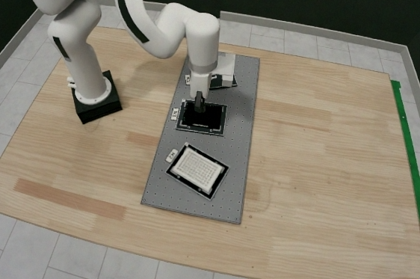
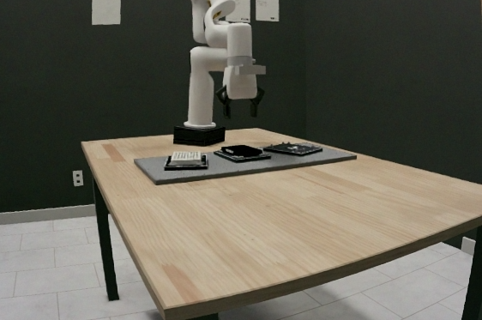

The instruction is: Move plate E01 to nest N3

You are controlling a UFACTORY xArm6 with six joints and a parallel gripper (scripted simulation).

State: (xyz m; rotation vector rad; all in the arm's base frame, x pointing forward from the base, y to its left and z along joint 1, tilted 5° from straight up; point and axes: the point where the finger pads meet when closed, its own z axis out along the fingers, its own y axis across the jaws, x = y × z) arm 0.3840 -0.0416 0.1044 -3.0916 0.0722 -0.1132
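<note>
A black plate, E01 (image 1: 202, 117), lies flat in the middle nest (image 1: 202, 118) on the grey deck; it also shows in the exterior view (image 2: 241, 150). The sign beside that nest (image 1: 174, 114) seems to read N3, but it is small. A white well plate, E07 (image 1: 197, 170), sits in the near nest next to the N2 sign (image 1: 171, 155), and also shows in the exterior view (image 2: 186, 157). My gripper (image 2: 240, 111) (image 1: 199, 105) is open and empty, well above the black plate; from above it shows over the plate's rear part. Plate labels are too small to read.
The far nest (image 2: 292, 147) looks empty; in the top view the wrist partly hides it (image 1: 223, 80). The grey deck (image 1: 209, 144) lies on a wooden table. The arm's black base (image 1: 96, 99) stands left of the deck.
</note>
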